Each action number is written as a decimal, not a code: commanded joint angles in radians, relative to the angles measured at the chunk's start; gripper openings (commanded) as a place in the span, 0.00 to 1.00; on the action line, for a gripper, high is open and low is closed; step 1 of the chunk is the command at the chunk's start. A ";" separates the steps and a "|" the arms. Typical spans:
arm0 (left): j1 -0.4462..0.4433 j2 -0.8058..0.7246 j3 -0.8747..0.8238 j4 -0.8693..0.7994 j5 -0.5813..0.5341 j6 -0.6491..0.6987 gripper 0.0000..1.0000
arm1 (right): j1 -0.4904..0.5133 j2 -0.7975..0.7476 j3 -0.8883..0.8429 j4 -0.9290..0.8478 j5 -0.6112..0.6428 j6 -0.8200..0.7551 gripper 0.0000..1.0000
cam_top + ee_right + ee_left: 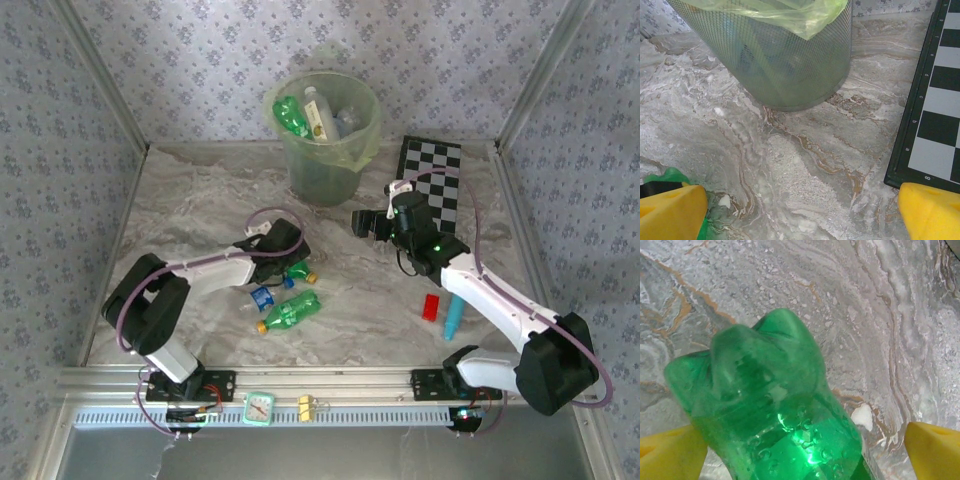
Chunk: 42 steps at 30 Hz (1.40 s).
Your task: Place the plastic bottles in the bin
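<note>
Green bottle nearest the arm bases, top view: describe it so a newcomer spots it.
From the bin at the back, come toward the near edge, past the left gripper, to a small cluster of bottles. The green bottle lies on its side, closest to the front. It has a yellow cap pointing near-left; beside it lies a smaller blue-labelled bottle.

The green bottle (pixel 775 405) is glossy translucent plastic, the table (pixel 865 300) matt and marble-veined, the bin (pixel 790 65) finely meshed.
</note>
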<state>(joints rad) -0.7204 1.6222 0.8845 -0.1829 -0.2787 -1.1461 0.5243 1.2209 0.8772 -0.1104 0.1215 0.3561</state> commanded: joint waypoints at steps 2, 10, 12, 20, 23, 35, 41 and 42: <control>-0.007 0.040 0.043 0.001 -0.028 -0.020 0.99 | 0.004 -0.024 -0.017 0.009 0.032 0.017 1.00; -0.005 0.075 0.040 0.027 -0.047 -0.060 0.84 | 0.002 -0.025 -0.019 0.013 0.040 0.017 1.00; -0.004 0.079 0.042 0.028 -0.058 -0.065 0.79 | 0.003 -0.025 -0.018 0.013 0.040 0.017 1.00; 0.018 0.084 0.044 0.041 -0.067 -0.073 0.69 | 0.003 -0.024 -0.006 0.000 0.043 0.014 1.00; 0.037 0.075 0.037 0.050 -0.069 -0.074 0.63 | 0.003 -0.026 -0.004 -0.004 0.044 0.012 1.00; 0.135 -0.128 -0.038 0.113 -0.161 0.057 0.52 | 0.001 -0.025 -0.007 0.002 0.048 0.017 1.00; 0.205 -0.324 -0.094 0.169 -0.201 0.195 0.51 | 0.001 -0.023 -0.016 0.017 0.043 0.021 1.00; 0.213 -0.357 -0.096 0.181 -0.203 0.233 0.51 | 0.001 -0.022 -0.017 0.023 0.041 0.023 1.00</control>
<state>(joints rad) -0.5274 1.3350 0.7948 -0.0559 -0.4358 -1.0260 0.5243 1.2171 0.8661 -0.1062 0.1440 0.3595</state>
